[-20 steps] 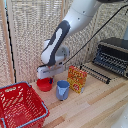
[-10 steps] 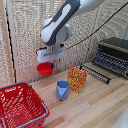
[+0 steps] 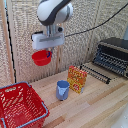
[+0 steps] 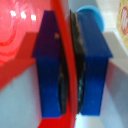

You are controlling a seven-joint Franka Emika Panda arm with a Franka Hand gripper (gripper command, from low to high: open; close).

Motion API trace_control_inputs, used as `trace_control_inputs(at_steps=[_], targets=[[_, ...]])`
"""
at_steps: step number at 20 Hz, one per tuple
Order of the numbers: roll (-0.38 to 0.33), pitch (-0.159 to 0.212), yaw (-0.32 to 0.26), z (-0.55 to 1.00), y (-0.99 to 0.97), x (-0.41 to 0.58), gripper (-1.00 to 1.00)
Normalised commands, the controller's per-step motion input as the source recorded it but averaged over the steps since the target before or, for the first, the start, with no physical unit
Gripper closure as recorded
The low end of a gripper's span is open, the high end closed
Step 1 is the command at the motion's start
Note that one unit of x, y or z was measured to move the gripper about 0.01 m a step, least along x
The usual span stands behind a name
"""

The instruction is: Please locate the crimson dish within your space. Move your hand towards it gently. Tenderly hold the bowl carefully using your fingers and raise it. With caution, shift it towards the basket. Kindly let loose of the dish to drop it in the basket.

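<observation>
The small red bowl (image 3: 42, 57) hangs high above the wooden table, tilted, held by its rim in my white gripper (image 3: 48, 50). In the wrist view the two blue fingers (image 4: 50, 60) are closed on the bowl's red rim (image 4: 68, 65), one finger on each side of it. The red wire basket (image 3: 20, 104) with a blue-grey rim stands on the table at the exterior view's lower left, below the bowl and further to the left.
A blue cup (image 3: 62, 90) stands on the table below the bowl; its top shows in the wrist view (image 4: 92, 12). An orange snack box (image 3: 77, 79) stands beside it. A black toaster oven (image 3: 112, 55) sits at the right. A wicker screen is behind.
The arm has lifted the bowl from near the table to well above it, still gripped, and the bowl now hangs higher and tilted.
</observation>
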Motion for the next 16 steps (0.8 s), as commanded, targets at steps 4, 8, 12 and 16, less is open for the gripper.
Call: trace_control_inputs(at_steps=[4,8,12,16], targets=[[-0.031,0.0,0.0,0.17,0.93,-0.164,1.0],[-0.036,-0.002,0.0,-0.08,0.97,-0.196,1.0],[-0.04,0.0,0.0,-0.27,0.94,-0.211,1.0],[-0.039,-0.008,0.009,-0.37,0.69,-0.163,1.0]])
